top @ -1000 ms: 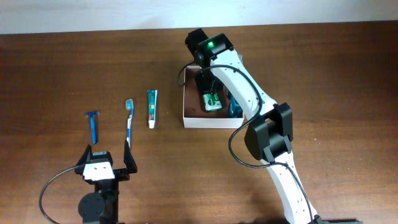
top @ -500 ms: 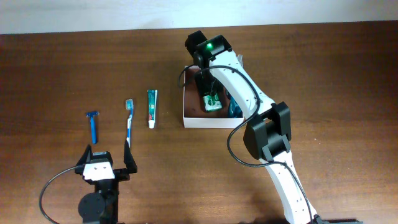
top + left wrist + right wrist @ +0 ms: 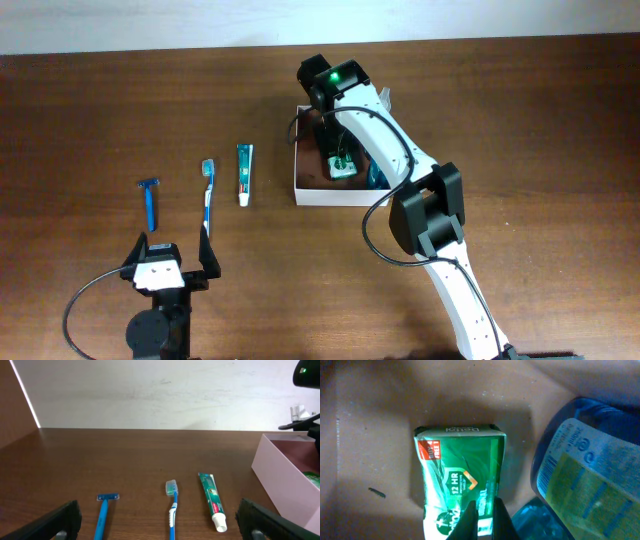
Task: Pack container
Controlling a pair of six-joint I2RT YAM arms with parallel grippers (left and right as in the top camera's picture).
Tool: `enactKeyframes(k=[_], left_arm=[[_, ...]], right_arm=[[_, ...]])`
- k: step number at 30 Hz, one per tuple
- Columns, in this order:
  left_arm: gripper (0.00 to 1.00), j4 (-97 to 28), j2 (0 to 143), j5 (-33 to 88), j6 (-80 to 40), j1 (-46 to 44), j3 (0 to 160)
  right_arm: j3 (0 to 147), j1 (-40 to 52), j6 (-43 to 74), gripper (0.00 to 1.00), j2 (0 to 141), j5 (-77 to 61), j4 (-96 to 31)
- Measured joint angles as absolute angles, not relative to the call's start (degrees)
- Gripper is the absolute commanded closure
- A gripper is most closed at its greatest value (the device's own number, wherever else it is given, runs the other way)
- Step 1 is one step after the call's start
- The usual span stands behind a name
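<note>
Roughly midway through the packing, judging by the layout. Already lying inside the container (image 3: 320, 193): a green soap box (image 3: 457, 485) flat on the reddish floor, and a blue bottle (image 3: 585, 475) just beside it, toward the container's right wall. Hovering over the soap box, inside the container: the right gripper (image 3: 481, 519), pinched fully together and gripping nothing. Left of the container, on the table and apart from one another: toothpaste (image 3: 244, 174) nearest, then toothbrush (image 3: 207, 195), then razor (image 3: 149, 200) farthest. Well to the container's left and nearer the robot's side than it: the left gripper (image 3: 174, 252), spread wide and empty. Next, probably: lower the shut right gripper onto the soap box and nudge it around inside the container.
</note>
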State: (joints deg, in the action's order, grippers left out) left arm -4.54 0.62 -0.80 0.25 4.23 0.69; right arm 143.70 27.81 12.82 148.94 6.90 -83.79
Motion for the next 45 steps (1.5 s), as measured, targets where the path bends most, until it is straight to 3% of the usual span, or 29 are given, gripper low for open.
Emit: enactKeyframes(k=[45], left_arm=[[0.01, -4.5, 0.6, -0.8, 0.3, 4.2, 0.7]], right_arm=[[143.7, 27.8, 17.0, 0.96, 149.3, -6.5, -80.6]])
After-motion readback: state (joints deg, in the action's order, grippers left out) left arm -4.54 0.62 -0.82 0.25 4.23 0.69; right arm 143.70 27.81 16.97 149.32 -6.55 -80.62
